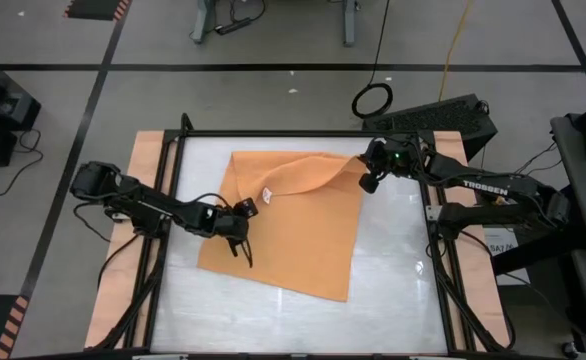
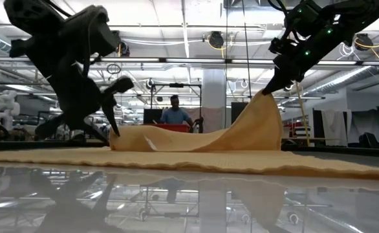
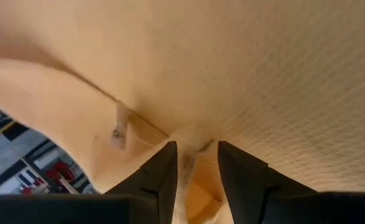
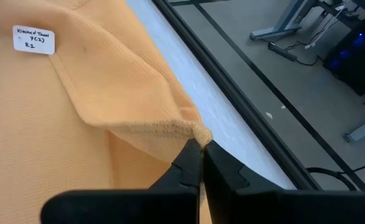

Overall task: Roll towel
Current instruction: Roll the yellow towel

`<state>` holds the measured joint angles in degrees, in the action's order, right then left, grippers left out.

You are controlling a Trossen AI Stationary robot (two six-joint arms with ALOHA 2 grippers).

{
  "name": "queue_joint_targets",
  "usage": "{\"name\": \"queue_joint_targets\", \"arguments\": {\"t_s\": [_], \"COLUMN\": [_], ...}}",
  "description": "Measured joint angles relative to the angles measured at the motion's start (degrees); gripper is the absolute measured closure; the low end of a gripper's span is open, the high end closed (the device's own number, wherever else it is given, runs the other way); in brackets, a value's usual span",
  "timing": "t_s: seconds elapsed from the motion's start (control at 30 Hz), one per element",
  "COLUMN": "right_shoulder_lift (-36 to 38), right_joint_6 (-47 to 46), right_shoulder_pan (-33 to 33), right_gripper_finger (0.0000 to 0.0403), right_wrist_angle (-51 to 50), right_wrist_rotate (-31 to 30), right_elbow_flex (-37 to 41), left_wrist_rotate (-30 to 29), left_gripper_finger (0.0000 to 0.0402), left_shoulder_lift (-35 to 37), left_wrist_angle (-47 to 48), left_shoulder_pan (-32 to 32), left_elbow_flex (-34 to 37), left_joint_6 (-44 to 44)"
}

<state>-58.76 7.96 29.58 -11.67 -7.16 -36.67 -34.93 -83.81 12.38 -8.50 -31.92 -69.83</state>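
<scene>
left end effector [image 3: 195,180]: part spread, astride towel [image 1: 293,225] fold | right end effector [image 4: 201,163]: pinching lifted towel corner

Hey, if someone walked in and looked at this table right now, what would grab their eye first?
Probably the plain orange-tan cloth towel spread across the white tabletop, with its far right corner pulled up into a peak. The right gripper is shut on that corner, holding it above the table. On the towel's left edge, the left gripper has its fingers either side of a pinch of fabric, beside the small white tag.
</scene>
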Motion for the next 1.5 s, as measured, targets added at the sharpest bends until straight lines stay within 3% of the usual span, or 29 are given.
{"name": "queue_joint_targets", "arguments": {"t_s": [0.27, 0.4, 0.5, 0.6, 0.87, 1.0, 1.2, 1.37, 1.5], "right_shoulder_lift": [0.0, 0.0, 0.0, 0.0, 2.5, 5.3, 6.8, 4.5, 2.1], "right_joint_6": [0.0, 0.4, 1.8, 3.5, 6.7, 7.8, 10.7, 14.1, 15.8], "right_shoulder_pan": [0.0, 0.0, 0.0, 0.1, 1.9, 2.1, 4.5, 10.6, 16.9], "right_gripper_finger": [0.0403, 0.0403, 0.0403, 0.0403, 0.0403, 0.0403, 0.0403, 0.0403, 0.0403], "right_wrist_angle": [0.0, 0.0, 0.1, 0.4, -0.2, -2.7, -6.1, -6.7, -7.1], "right_wrist_rotate": [0.0, 0.0, 0.0, 0.0, 0.0, -0.1, 0.2, 4.7, 6.4], "right_elbow_flex": [0.0, 0.0, 0.0, 0.0, -1.3, -4.5, -12.2, -17.8, -23.7], "left_wrist_rotate": [-4.1, -3.7, -3.4, -3.3, -7.6, -7.8, -9.1, -9.1, -7.5], "left_gripper_finger": [0.0289, 0.0343, 0.0390, 0.0391, 0.0392, 0.0393, 0.0393, 0.0393, 0.0393], "left_shoulder_lift": [-3.3, -3.5, -3.4, -3.3, -1.0, 2.8, 9.8, 14.5, 16.7], "left_wrist_angle": [-6.4, -8.0, -7.8, -8.1, -9.4, -12.4, -24.1, -33.5, -38.8], "left_shoulder_pan": [0.7, 0.7, 0.7, 0.7, 2.0, 4.9, 11.6, 18.8, 23.4], "left_elbow_flex": [0.0, 0.0, -0.8, -2.6, -10.5, -13.2, -13.8, -13.8, -15.1], "left_joint_6": [-4.6, -3.4, 3.3, 7.8, 8.1, 8.1, 9.2, 10.4, 17.2]}}
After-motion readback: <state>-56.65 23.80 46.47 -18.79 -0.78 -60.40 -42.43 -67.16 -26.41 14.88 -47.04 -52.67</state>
